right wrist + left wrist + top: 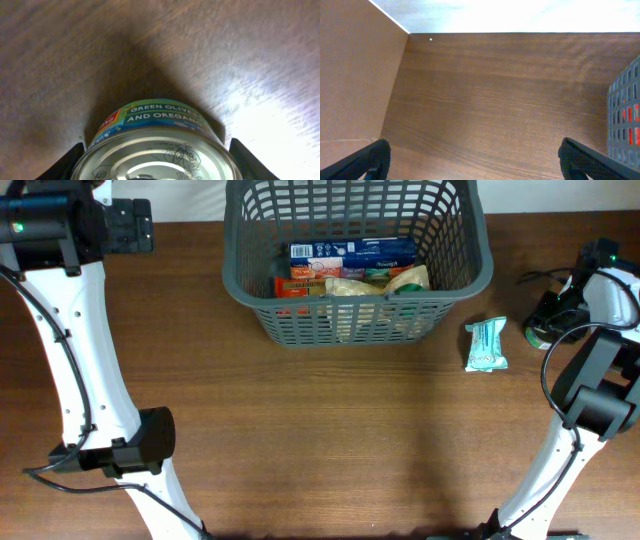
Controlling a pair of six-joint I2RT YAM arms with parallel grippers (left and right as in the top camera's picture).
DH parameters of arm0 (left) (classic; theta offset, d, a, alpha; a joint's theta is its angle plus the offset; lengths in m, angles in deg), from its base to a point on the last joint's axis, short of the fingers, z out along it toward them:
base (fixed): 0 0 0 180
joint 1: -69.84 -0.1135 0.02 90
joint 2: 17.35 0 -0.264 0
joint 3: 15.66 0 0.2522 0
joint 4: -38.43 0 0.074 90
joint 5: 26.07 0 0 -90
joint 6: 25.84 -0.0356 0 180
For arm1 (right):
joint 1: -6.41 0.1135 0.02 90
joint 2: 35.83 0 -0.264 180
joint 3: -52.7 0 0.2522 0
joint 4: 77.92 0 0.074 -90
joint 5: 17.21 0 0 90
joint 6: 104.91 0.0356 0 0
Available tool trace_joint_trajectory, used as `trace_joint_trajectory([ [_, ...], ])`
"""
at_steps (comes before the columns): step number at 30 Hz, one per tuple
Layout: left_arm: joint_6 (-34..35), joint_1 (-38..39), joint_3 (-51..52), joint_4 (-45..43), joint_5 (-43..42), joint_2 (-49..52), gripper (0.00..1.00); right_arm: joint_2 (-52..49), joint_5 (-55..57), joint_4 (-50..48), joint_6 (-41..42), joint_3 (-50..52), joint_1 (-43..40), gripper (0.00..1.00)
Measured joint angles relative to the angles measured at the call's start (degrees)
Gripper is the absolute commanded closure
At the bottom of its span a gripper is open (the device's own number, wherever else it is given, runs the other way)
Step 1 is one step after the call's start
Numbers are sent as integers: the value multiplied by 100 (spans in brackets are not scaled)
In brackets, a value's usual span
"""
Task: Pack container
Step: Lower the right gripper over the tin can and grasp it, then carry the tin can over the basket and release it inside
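Observation:
The container, a dark grey lattice basket (352, 322), stands at the table's back centre and shows at the right edge of the left wrist view (625, 120). It holds a blue box (350, 252), an orange pack (298, 283) and a beige bag (385, 280). My right gripper (546, 323) (156, 161) is at the table's right side, its fingers pressed against both sides of a tin can of green olives (160, 120) (537, 335) that rests on the wood. My left gripper (138, 227) (472, 160) is open and empty at the back left, over bare table.
A mint-green snack packet (487, 345) lies on the table between the basket and the right gripper. Black cables (545, 277) run near the right arm. The table's back edge meets a white wall (520, 15).

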Motion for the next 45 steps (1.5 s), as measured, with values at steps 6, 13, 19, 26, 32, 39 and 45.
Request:
trace_joint_trajectory([
  [6, 0, 0, 0, 0, 0, 0, 1, 22, -37, 531, 0, -70, 0, 82],
  [13, 0, 0, 0, 0, 0, 0, 1, 1239, -326, 671, 0, -437, 46, 84],
  [19, 0, 0, 0, 0, 0, 0, 1, 3289, -361, 643, 0, -1215, 518, 90],
  [26, 0, 0, 0, 0, 0, 0, 1, 4841, -474, 378, -85, -1556, 2168, 91],
  [32, 0, 0, 0, 0, 0, 0, 1, 4454, -470, 61, -299, -1504, 3447, 91],
  [39, 0, 0, 0, 0, 0, 0, 1, 3042, -472, -592, -846, -1419, 4234, 90],
  [45, 0, 0, 0, 0, 0, 0, 1, 1991, -472, -525, -973, -1368, 4551, 90],
])
